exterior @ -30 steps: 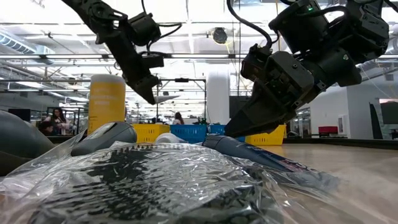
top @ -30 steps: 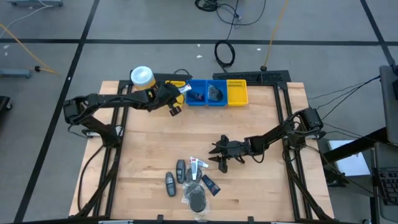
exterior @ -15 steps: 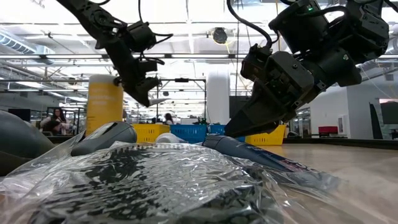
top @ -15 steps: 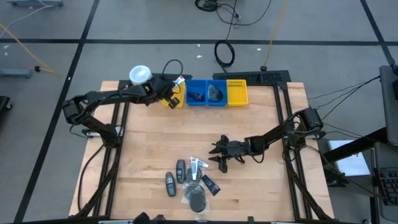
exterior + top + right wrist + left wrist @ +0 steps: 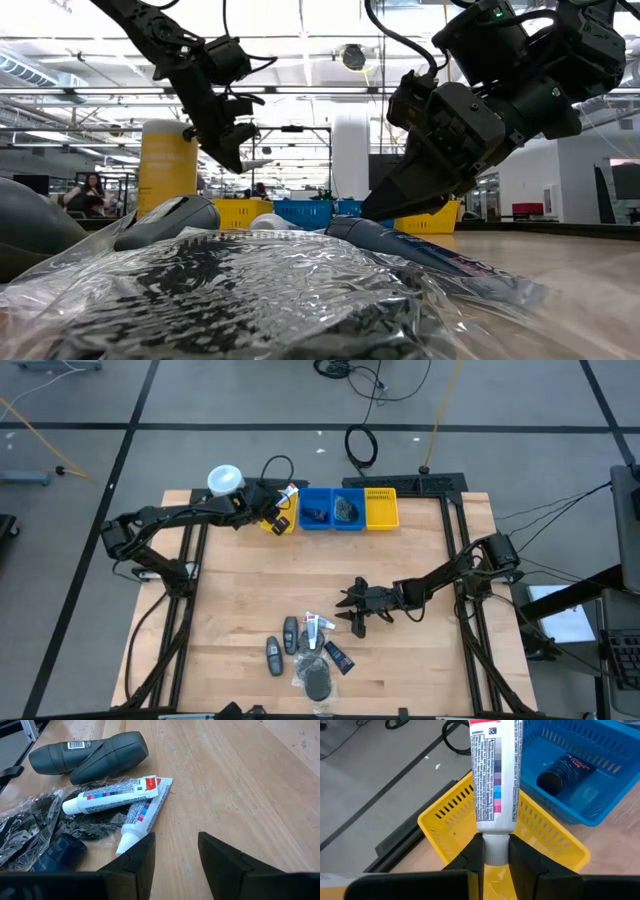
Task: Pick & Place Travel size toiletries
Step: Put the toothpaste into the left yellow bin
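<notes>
My left gripper [image 5: 279,510] is shut on a white tube [image 5: 495,775] above a small yellow bin [image 5: 445,822] at the table's far edge. Beside it stand two blue bins [image 5: 333,510]; one holds a dark bottle [image 5: 564,767]. At the table's near middle the other travel size toiletries lie in a pile [image 5: 306,652]: two white tubes [image 5: 114,795], dark grey bottles [image 5: 87,755], and black puffs in clear plastic [image 5: 30,820]. My right gripper [image 5: 175,862] stands open just right of the pile, touching nothing. My left gripper pinches the tube's white cap end [image 5: 495,849] between its two fingers. The tube points away from the fingers, at an angle to them and about level. It is lifted clear, with its printed body over the yellow bin.
A tall yellow canister with a white lid [image 5: 226,481] stands at the far left, next to my left arm. Another yellow bin [image 5: 381,508] closes the row of bins on the right. Bare wood lies between the bins and the pile.
My left gripper has swung toward the table's far edge with the tube and rolled a little, coming over the left yellow bin. It has held still for the last half second.
</notes>
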